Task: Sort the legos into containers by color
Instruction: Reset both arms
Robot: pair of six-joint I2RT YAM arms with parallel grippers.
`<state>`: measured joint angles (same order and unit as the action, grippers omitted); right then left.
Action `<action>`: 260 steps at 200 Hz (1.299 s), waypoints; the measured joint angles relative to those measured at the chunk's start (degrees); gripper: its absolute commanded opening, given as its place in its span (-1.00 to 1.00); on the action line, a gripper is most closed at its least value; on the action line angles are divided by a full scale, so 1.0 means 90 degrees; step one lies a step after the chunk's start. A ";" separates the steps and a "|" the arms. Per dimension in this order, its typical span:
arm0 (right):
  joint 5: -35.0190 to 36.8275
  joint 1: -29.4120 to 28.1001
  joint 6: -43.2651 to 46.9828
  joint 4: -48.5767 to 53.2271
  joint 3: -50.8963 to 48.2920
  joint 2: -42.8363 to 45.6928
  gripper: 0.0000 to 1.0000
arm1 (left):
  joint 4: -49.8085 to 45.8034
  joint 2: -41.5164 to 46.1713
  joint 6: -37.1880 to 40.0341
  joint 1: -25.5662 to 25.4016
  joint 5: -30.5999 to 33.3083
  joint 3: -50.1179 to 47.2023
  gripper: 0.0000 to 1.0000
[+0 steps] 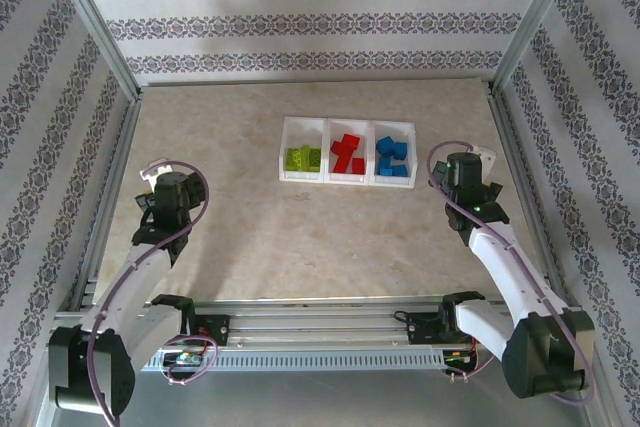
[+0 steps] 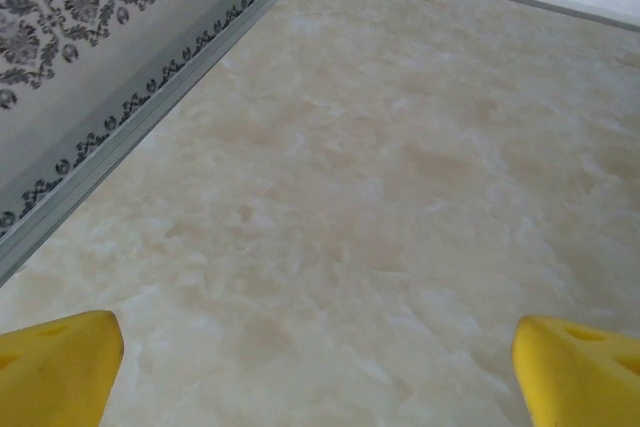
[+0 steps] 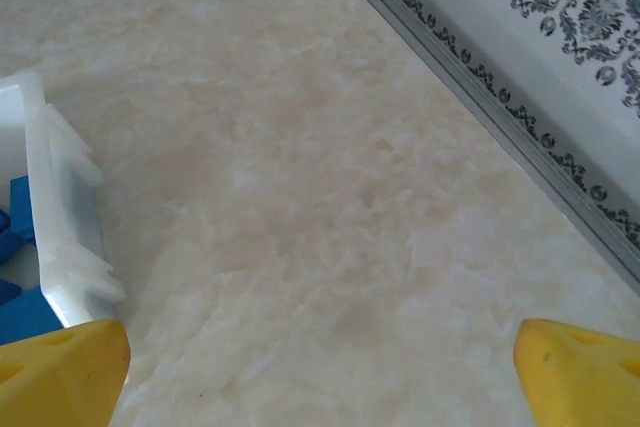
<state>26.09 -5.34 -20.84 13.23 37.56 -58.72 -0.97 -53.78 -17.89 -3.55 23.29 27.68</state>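
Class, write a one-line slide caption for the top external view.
Sorted tray: green legos left, red legos middle, blue legos right; left gripper and right gripper open either side.

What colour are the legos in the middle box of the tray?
They are red legos, seen best in the top external view.

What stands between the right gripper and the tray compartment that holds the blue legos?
Nothing visible does. Bare table lies between the open right gripper and the end wall of the tray. The blue legos already lie inside that end compartment, next to the red legos, with the green legos beyond them.
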 measured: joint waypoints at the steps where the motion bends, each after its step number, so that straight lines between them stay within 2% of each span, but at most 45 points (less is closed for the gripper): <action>1: 0.0000 0.0000 0.0012 -0.0017 -0.0007 -0.0005 0.97 | 0.0032 -0.0022 0.0019 0.0002 -0.0017 -0.0007 0.99; 63: -0.0231 0.0175 0.0930 -0.1739 -0.0602 -0.0233 0.97 | 0.2205 -0.0879 0.1044 0.0073 -0.0546 -0.0738 0.99; 134: -0.0729 0.0364 0.1394 -0.3451 -0.1365 -0.0236 0.97 | 0.4425 -0.2033 0.1520 0.0075 -0.1192 -0.0952 0.99; 240: -0.1345 0.0459 0.1821 -0.5447 -0.2458 -0.0639 0.97 | 0.6506 -0.3949 0.2093 0.0158 -0.2567 -0.1209 0.99; 260: -0.1418 0.0464 0.1824 -0.5768 -0.2497 -0.0850 0.96 | 0.6564 -0.4165 0.2144 0.0158 -0.2720 -0.1188 0.99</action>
<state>13.32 -1.17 -4.43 -38.68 15.09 -66.37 58.11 -91.26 1.41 -2.13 -1.19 16.99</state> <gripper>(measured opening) 0.984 0.994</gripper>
